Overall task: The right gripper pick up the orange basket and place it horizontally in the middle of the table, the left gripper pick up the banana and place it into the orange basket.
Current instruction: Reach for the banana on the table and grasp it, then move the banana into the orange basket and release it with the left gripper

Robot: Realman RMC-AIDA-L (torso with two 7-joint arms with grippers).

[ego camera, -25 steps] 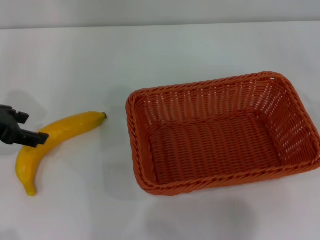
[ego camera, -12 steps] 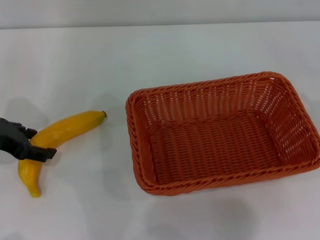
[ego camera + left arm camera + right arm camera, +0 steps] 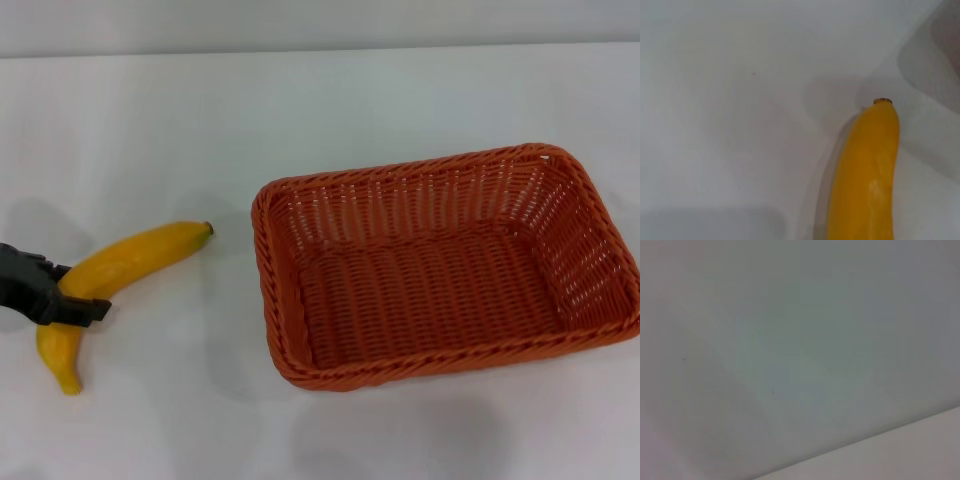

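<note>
Fingers of the left gripper (image 3: 62,297) sit across the banana (image 3: 120,262) near the table (image 3: 150,120) left edge in the head view; we can't tell whether they are clamped on it or only around it. We see the banana's long axis run from the front-left toward the orange basket (image 3: 290,340), stem tip pointing at the basket's left wall, well apart from it. Basket lies long side across, right of centre, empty. Left arm is clearly the nearer one; right gripper not visible.

Left wrist view: banana's stem half on bare white table, no fingers visible.

Right wrist view: plain white surface only.

No brands, labels or writing anywhere we can read.
</note>
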